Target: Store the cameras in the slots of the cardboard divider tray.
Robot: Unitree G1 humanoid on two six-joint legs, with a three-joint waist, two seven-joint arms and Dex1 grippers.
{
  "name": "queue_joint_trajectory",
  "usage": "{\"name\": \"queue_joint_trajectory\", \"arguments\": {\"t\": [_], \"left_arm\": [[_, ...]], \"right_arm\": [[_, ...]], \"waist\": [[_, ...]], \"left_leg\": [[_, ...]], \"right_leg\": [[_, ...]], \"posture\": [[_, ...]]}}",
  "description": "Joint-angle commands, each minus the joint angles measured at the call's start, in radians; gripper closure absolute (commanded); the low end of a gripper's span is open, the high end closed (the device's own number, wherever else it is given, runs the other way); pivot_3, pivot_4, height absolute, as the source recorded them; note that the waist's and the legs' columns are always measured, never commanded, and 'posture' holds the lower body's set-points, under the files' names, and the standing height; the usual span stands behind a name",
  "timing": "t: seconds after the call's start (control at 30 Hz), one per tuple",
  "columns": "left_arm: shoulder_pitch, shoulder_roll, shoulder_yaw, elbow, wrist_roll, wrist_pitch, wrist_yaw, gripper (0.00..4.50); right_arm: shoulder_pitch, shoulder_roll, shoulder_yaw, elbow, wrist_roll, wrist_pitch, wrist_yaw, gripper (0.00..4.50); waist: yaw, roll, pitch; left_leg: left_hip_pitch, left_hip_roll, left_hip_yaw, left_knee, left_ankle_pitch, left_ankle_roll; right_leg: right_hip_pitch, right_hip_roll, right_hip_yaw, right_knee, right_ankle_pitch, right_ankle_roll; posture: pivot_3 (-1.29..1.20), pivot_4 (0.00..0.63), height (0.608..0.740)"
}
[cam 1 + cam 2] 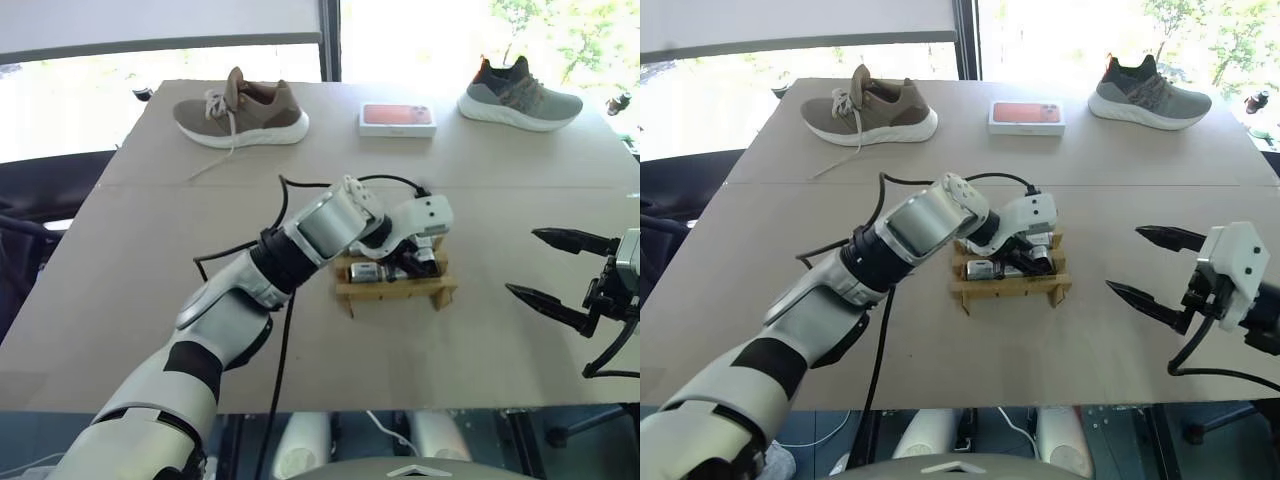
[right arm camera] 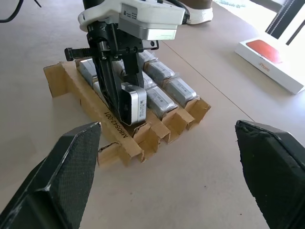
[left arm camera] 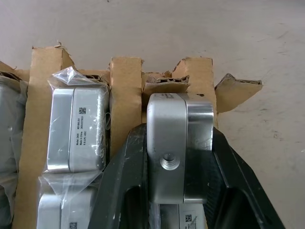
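Observation:
The cardboard divider tray (image 1: 392, 292) lies mid-table with several plastic-wrapped silver cameras (image 3: 78, 129) lying in its slots. My left gripper (image 3: 177, 133) reaches over the tray from the left, pointing down, and is shut on a bare silver camera (image 2: 135, 106). That camera's lower end is at a slot (image 3: 157, 83) near the tray's right end; I cannot tell whether it touches the cardboard. To the right of the tray, my right gripper (image 1: 522, 262) hovers open above the table with nothing between its fingers (image 2: 71, 167).
At the table's far edge sit a brown shoe (image 1: 240, 110), a white box with an orange-red top (image 1: 397, 118) and a grey shoe (image 1: 520, 98). A black cable (image 1: 285, 330) runs from behind the tray to the near table edge.

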Motion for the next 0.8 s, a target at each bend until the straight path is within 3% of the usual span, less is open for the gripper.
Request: {"name": "queue_joint_trajectory", "arguments": {"t": [0.03,0.43,0.5,0.57,0.7,0.8], "left_arm": [[-0.018,-0.002,0.014,-0.036,0.001,0.024,0.005,3.71],[-0.038,-0.016,0.009,-0.025,-0.001,0.063,0.027,3.71],[-0.041,-0.033,0.033,-0.014,-0.004,0.069,0.048,2.69],[-0.055,-0.045,0.065,-0.024,-0.021,0.082,0.053,1.95],[-0.117,-0.058,0.219,-0.087,-0.116,0.214,0.058,0.09],[-0.144,-0.038,0.335,-0.132,-0.173,0.277,0.079,0.09]], "right_arm": [[-0.017,-0.021,-0.009,0.005,0.014,-0.019,0.02,0.03],[-0.017,-0.024,-0.01,0.005,0.012,-0.021,0.026,0.03],[-0.016,-0.024,-0.012,0.003,0.013,-0.02,0.024,0.0],[-0.014,-0.023,-0.013,-0.001,0.013,-0.018,0.022,0.0],[0.003,-0.02,-0.025,-0.014,0.018,-0.013,0.017,0.0],[0.015,-0.014,-0.02,-0.018,0.012,-0.016,0.004,0.0]], "waist": [[0.0,0.0,0.0],[0.002,0.0,0.0],[0.002,0.0,0.0],[0.002,0.0,0.0],[0.002,0.0,0.0],[0.002,0.0,0.0]], "left_leg": [[0.0,0.0,0.0,0.0,0.0,0.0],[0.0,0.0,0.001,0.0,0.0,0.0],[0.0,0.0,0.001,0.001,0.0,0.0],[0.0,0.0,0.001,0.001,0.0,0.0],[-0.001,0.0,0.0,0.001,0.0,0.0],[-0.001,0.001,0.0,0.001,0.0,0.0]], "right_leg": [[0.0,0.0,0.0,0.0,0.0,0.0],[0.0,0.0,0.001,0.0,0.0,0.0],[0.0,0.0,0.001,0.0,0.0,0.0],[0.0,0.0,0.001,0.0,0.0,0.0],[0.0,0.0,0.001,0.0,0.0,0.0],[0.0,0.0,0.0,0.0,0.0,0.0]], "posture": [[0.0,0.15,0.74],[0.0,0.15,0.74],[0.0,0.15,0.74],[0.0,0.15,0.74],[0.0,0.15,0.74],[0.0,0.15,0.74]]}}
